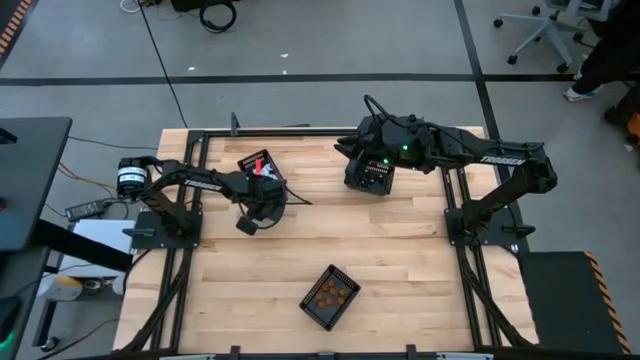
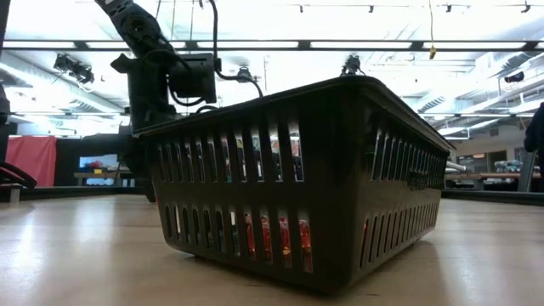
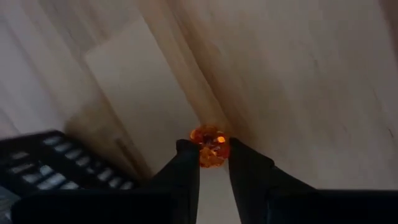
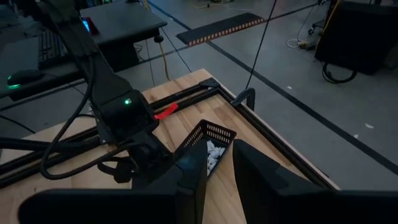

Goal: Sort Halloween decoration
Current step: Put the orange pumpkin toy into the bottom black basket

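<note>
A tiny orange trinket (image 3: 209, 138) of the Halloween decoration sits between the fingertips of my left gripper (image 3: 210, 151), which points down at the table's left half (image 1: 248, 224) and is shut on it. Beside that gripper stands a black mesh basket (image 1: 262, 168) with white trinkets (image 4: 211, 151) in it. Another basket (image 1: 330, 296) near the front edge holds orange trinkets (image 2: 272, 238). My right gripper (image 4: 217, 171) hangs high over the table's far middle, its fingers a narrow gap apart with nothing between them. My left gripper pinches the orange trinket by its two opposite sides (image 3: 200, 148) between its two fingertips. The fingers come from above, pointing down. Whether the trinket rests on the wood or is just clear of it, I cannot tell.
A dark ribbed box (image 1: 370, 178), perhaps a third basket, shows under my right arm. A black frame (image 1: 300, 131) edges the table's far side. Bare wood (image 1: 400, 250) lies between the baskets.
</note>
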Robot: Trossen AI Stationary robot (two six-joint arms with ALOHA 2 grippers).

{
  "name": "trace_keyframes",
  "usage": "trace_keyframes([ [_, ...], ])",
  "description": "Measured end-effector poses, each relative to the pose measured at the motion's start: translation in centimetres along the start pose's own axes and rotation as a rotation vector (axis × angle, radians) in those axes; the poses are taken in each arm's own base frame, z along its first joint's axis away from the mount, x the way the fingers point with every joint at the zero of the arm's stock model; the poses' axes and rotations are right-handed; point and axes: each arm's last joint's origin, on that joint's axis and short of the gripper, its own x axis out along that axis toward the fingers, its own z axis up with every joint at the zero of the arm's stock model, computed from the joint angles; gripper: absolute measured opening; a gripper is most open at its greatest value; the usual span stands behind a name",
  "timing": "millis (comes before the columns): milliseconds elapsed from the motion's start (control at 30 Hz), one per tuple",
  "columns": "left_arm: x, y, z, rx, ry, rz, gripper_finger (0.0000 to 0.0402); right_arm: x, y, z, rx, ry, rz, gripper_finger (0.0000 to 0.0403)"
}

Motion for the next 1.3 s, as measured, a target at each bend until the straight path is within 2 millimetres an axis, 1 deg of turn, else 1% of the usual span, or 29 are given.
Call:
trace_keyframes([
  [300, -1.6, 1.6, 1.6, -0.049, -0.086, 0.042, 0.0076, 0.0, 0.1, 0.0, -0.001, 0.000, 0.002, 0.0083],
  [400, -2.0, 1.9, 2.0, -0.074, -0.127, 0.029, 0.0076, 0.0, 0.1, 0.0, -0.002, 0.002, 0.004, 0.0083],
  [600, -2.1, 1.8, 2.2, -0.124, -0.156, 0.013, 0.0075, -0.1, 0.3, -0.1, -0.011, 0.005, 0.009, 0.0083],
  [733, -2.2, 1.5, 2.5, -0.138, -0.167, 0.005, 0.0065, -0.1, 0.3, -0.2, -0.019, 0.017, 0.007, 0.0083],
  [933, -2.7, 0.8, 3.8, -0.187, -0.252, -0.068, 0.0057, -0.2, 0.1, -0.8, -0.037, 0.068, -0.008, 0.0083],
  [1033, -2.8, 0.5, 4.2, -0.196, -0.280, -0.066, 0.0056, -0.2, 0.1, -0.8, -0.038, 0.074, -0.010, 0.0083],
  [1133, -2.9, 0.8, 4.6, -0.223, -0.320, -0.047, 0.0056, -0.2, 0.1, -0.8, -0.037, 0.073, -0.009, 0.0083],
  [1300, -3.0, 0.8, 4.7, -0.254, -0.330, -0.045, 0.0056, -0.3, 0.4, -1.0, -0.037, 0.082, 0.005, 0.0083],
])
